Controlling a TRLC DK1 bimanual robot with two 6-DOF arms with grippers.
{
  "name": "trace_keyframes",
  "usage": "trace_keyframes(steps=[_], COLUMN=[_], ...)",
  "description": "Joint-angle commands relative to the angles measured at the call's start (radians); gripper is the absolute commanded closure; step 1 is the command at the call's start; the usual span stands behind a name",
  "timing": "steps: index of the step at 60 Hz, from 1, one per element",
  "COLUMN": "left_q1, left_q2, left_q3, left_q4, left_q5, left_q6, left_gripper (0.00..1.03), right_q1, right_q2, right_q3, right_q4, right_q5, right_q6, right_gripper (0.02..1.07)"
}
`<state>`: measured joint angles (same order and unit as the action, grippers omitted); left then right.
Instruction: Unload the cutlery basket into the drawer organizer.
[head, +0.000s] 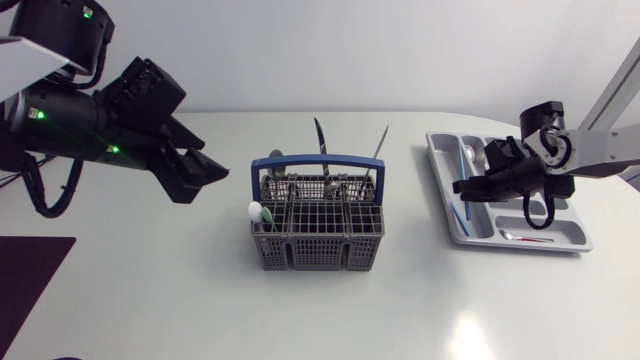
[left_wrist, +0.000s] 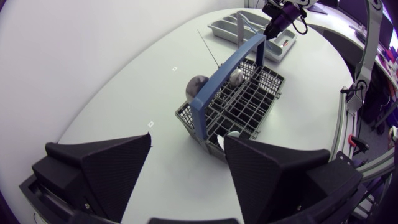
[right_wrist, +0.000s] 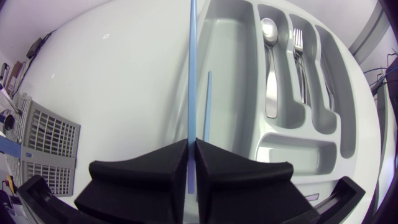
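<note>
Partway: metal spoon (right_wrist: 269, 68) and fork (right_wrist: 301, 62) lying in the grey plastic drawer organizer (head: 482, 228), three o'clock. Pinching a thin light-blue stick (right_wrist: 191, 74) in right jaws above it. Holding left jaws agape, nine o'clock of the grey mesh cutlery basket (head: 318, 250), still bristling with knives (head: 320, 145).

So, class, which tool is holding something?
The right tool, shut on a thin blue stick at the organizer; the left tool is open and empty.

The right end effector (right_wrist: 191, 146) clamps a thin blue stick (right_wrist: 191, 74) over the organizer (right_wrist: 230, 93) rim.
</note>
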<state>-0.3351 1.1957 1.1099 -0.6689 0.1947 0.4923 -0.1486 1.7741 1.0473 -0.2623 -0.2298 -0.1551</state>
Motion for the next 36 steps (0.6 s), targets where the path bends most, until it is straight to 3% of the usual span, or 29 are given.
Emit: trace_keyframes(steps=[1,4,7,14,19,24,36], left_q1=[-0.004,-0.015,-0.016,-0.012,-0.004,0.016,0.018], left_q2=[-0.008,0.002,0.012,0.038,0.067,0.113,0.186], left_q3=[-0.028,-0.032,-0.033,-0.035,-0.038,-0.041,-0.038], left_q4=[-0.024,-0.043,-0.057,-0.089,-0.089,-0.086,-0.074], left_q5=[-0.005,0.006,0.017,0.098,0.134,0.178,0.203], left_q6=[-0.07,-0.103,-0.129,-0.17,-0.202,-0.23,-0.274], left_gripper=[0.09,0.09,0.09,0.09,0.09,0.09,0.12], right_q1=[0.012,0.018,0.024,0.041,0.052,0.07,0.115], right_q2=[0.054,0.067,0.068,0.045,0.01,-0.045,-0.179], right_q3=[0.031,0.039,0.043,0.04,0.028,-0.003,-0.067], right_q4=[-0.022,-0.032,-0.043,-0.06,-0.068,-0.068,-0.071], right_q5=[0.014,0.015,0.017,0.024,0.033,0.053,0.084], right_q6=[0.032,0.034,0.035,0.037,0.037,0.035,0.037], right_gripper=[1.01,1.0,0.91,0.49,0.33,0.25,0.24])
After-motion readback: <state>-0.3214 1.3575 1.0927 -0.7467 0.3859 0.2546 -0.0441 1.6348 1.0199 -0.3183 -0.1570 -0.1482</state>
